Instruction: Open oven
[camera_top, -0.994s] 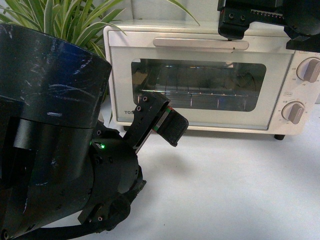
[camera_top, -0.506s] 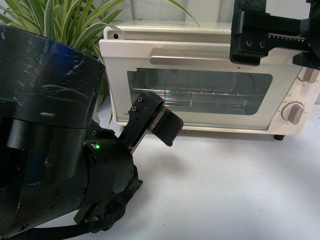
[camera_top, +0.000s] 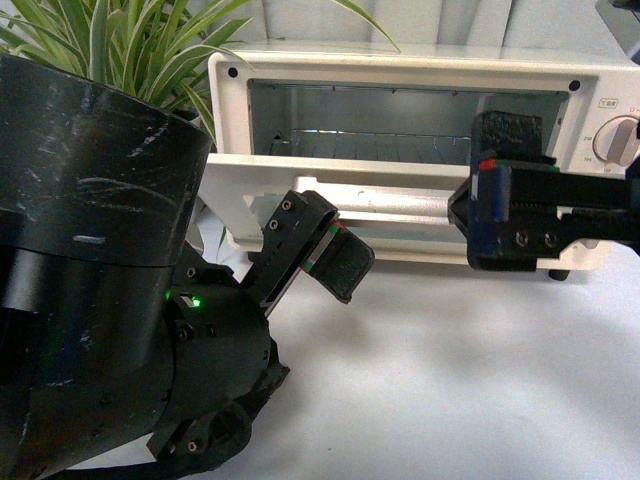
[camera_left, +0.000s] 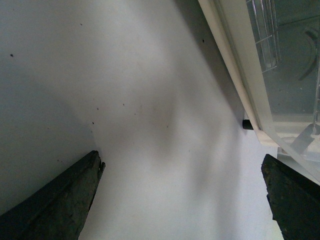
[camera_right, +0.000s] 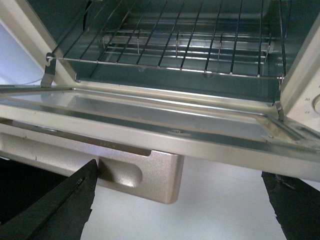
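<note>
The cream-white oven (camera_top: 400, 62) stands at the back of the white table with its door (camera_top: 400, 185) swung partway down. The wire rack (camera_right: 190, 45) shows inside the cavity. The pale bar handle (camera_right: 135, 172) hangs under the door's front edge, between my right gripper's open fingers. My right gripper (camera_top: 505, 200) is open in front of the door's right end, holding nothing. My left gripper (camera_top: 335, 255) is open and empty, low in front of the oven's left part. In the left wrist view the door edge (camera_left: 240, 75) runs above the bare table.
A green spider plant (camera_top: 130, 50) stands left of the oven. Two beige knobs (camera_top: 618, 140) sit on the oven's right panel. My left arm's large black body (camera_top: 100, 300) fills the left foreground. White tabletop (camera_top: 450, 380) lies in front.
The oven door has swung from shut to partway down and open. My right gripper moved down with the handle from the top of the door to its lowered front edge. The left arm barely moved.
</note>
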